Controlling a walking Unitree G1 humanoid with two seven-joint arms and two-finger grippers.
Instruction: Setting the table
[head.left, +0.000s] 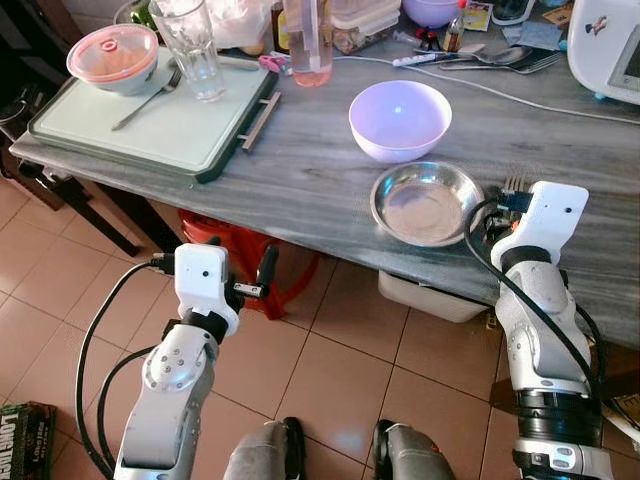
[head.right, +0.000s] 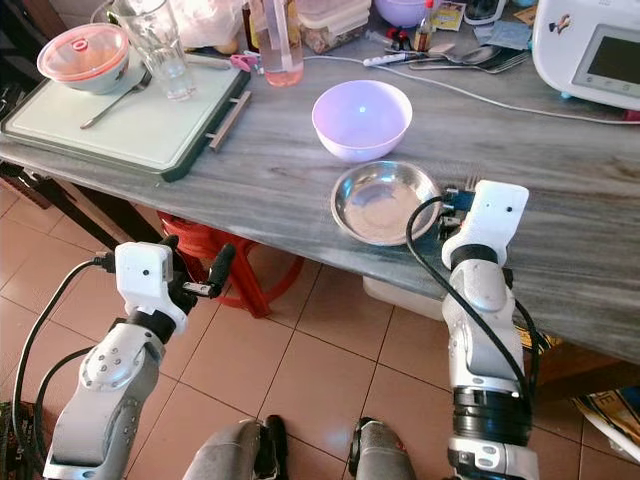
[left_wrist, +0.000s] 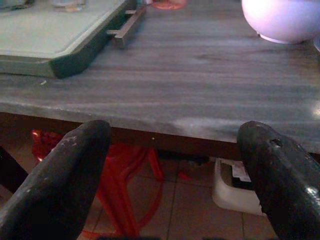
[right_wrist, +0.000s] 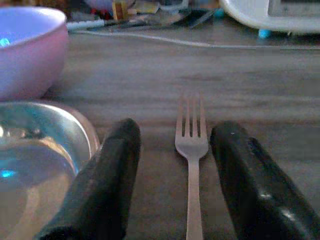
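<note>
Grey wood-grain table (head.left: 300, 170) under my right gripper (right_wrist: 172, 165) — fingers parted, straddling the fork (right_wrist: 191, 150) without gripping. It lies flat just beside the steel dish (head.left: 425, 203), tines pointing away toward the far edge. Left gripper (left_wrist: 170, 165) gapes wide in front of the table edge.

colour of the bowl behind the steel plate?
Pale lilac bowl, glossy; clearest in the left eye view, just behind the steel plate.
</note>
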